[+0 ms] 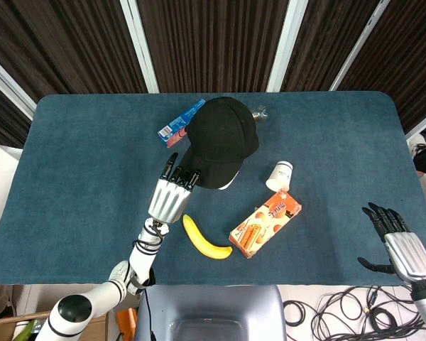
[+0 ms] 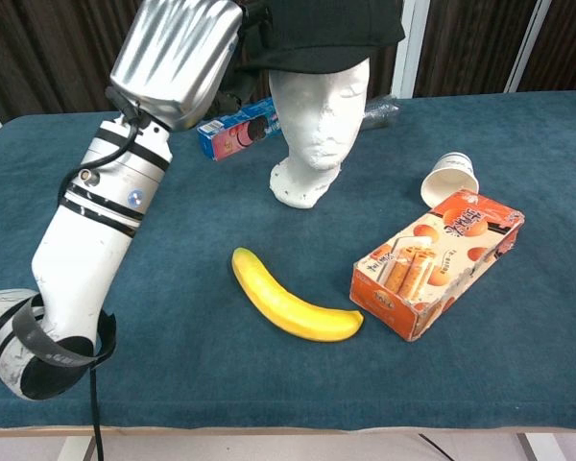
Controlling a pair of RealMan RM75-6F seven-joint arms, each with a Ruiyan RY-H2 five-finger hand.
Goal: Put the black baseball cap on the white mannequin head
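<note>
The black baseball cap point(image 1: 224, 138) sits on top of the white mannequin head point(image 2: 317, 125), brim low over the forehead; in the chest view the cap point(image 2: 326, 24) covers the head down to the brow. From above only a sliver of the mannequin head point(image 1: 227, 186) shows under the brim. My left hand point(image 1: 172, 195) is at the cap's left side with its fingers partly open against it, not gripping it; the chest view shows the left hand point(image 2: 178, 53) raised beside the head. My right hand point(image 1: 401, 245) hangs off the table's front right corner, fingers spread, holding nothing.
On the blue table point(image 1: 78, 163) lie a banana point(image 1: 204, 240) and an orange box point(image 1: 265, 222) in front of the head. A tipped paper cup point(image 1: 280, 175) lies to the right. Behind the head lie a blue packet point(image 1: 179, 123) and a clear bottle point(image 1: 259, 111).
</note>
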